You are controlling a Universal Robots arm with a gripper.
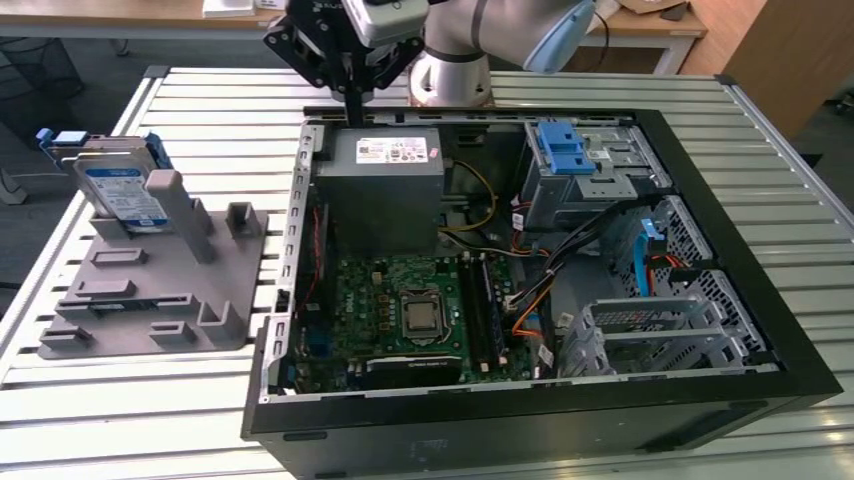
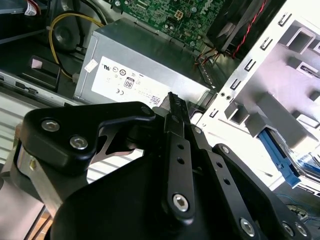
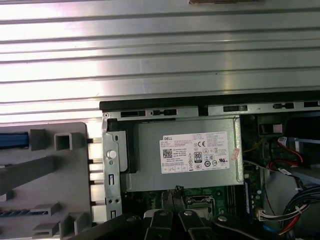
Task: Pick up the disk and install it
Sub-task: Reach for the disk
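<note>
**Desk:** Where do we find the arm's tool in this frame?

**Field:** We see the gripper point(image 1: 354, 118) hanging over the rear edge of the open computer case point(image 1: 747, 410), just above the grey power-supply box point(image 1: 387, 180), at the top of the exterior view. Its fingers are pressed together into one thin black stem, and they hold nothing.

**Desk:** Do the cameras on the arm agree?

**Field:** We believe so. In the second wrist view the gripper point(image 2: 176, 102) shows its ridged tips closed on each other, with the power-supply box point(image 2: 150, 65) behind them. In the first wrist view we see that box point(image 3: 185, 155) lying sticker-up, just inside the case wall.

**Desk:** And the disk?

**Field:** We place the disk point(image 1: 118, 190) outside the case, on the exterior view's left. It stands on edge in a grey holder point(image 1: 160, 290) on the slatted metal table point(image 1: 147, 420). It leans slightly, with its white-and-blue label toward the camera and its blue frame showing along the edges. A grey post of the holder stands right beside it. The disk is well apart from the gripper.

**Desk:** Anything of note inside the case?

**Field:** We note the green motherboard point(image 1: 400, 310) on the case floor. A blue latch point(image 1: 567, 150) sits on top of the metal drive cage point(image 1: 601, 175), toward the exterior view's right.
</note>
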